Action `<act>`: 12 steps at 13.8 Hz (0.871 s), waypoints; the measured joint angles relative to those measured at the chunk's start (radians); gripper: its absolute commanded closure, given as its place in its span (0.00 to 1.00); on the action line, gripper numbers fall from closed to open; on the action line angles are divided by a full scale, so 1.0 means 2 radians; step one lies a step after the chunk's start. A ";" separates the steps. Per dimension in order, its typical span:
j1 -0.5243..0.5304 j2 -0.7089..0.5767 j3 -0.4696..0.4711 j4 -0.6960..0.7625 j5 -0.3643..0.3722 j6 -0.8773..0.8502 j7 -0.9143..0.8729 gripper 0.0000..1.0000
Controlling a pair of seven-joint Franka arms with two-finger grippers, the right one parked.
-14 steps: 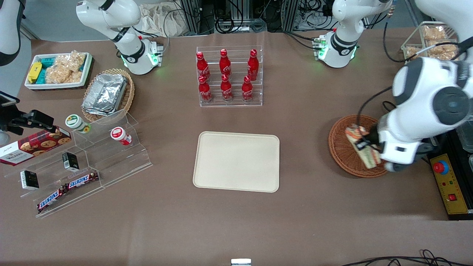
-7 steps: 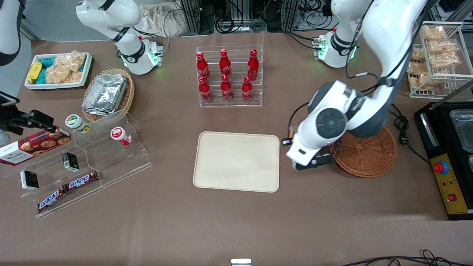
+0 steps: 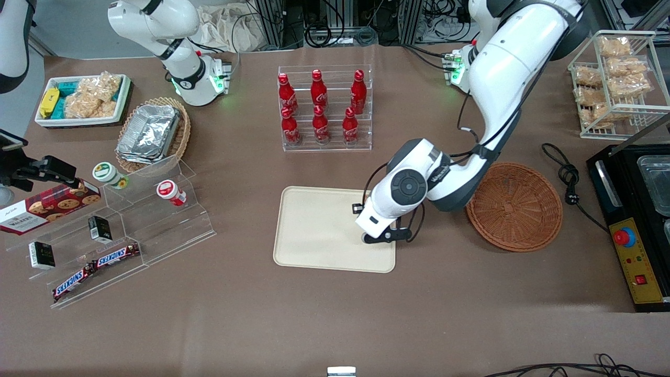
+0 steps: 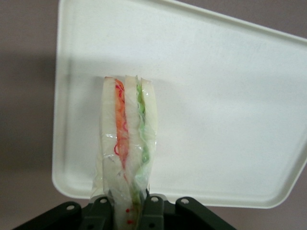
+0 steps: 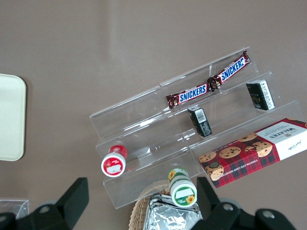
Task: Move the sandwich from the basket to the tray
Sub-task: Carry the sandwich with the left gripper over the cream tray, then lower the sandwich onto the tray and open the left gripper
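1. Front view shows the working arm bent low over the tray (image 3: pixel 319 230), with the gripper (image 3: pixel 378 238) above the tray's edge that lies toward the working arm's end of the table.
2. Left wrist view shows the sandwich (image 4: pixel 127 158) clamped between the gripper's fingers, held upright on its edge, with pale bread outside and orange-red and green filling between.
3. Clear wrap covers the sandwich, and it hangs above the tray's bare cream surface; whether it touches the tray cannot be told.
4. From the front, the sandwich is hidden under the arm's wrist.
5. Beside the tray, toward the working arm's end, sits the round reddish-brown basket (image 3: pixel 515 207) with nothing in it.
6. Farther from the front camera than the tray stands a clear rack (image 3: pixel 324 107) with 6 red bottles in 2 rows of 3.
7. Toward the parked arm's end lie clear stepped shelves (image 3: pixel 125 230) with 2 Snickers bars (image 3: pixel 97 267), a cookie box (image 3: pixel 47 207) and 2 small cups.
8. A paler basket holding foil containers (image 3: pixel 149 133) and a white bin of snacks (image 3: pixel 84 99) sit farther from the front camera than those shelves.
9. A white wire rack (image 3: pixel 620 78) with bagged snacks stands at the working arm's end.
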 measured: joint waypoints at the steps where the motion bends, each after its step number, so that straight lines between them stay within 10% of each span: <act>1: -0.001 0.008 0.001 0.000 0.021 0.005 0.000 0.97; 3: -0.001 0.021 0.003 0.001 0.044 0.009 0.000 0.86; 5: 0.000 0.025 0.003 0.003 0.048 0.010 0.000 0.02; 12: 0.013 0.002 0.004 0.026 0.050 -0.006 0.000 0.00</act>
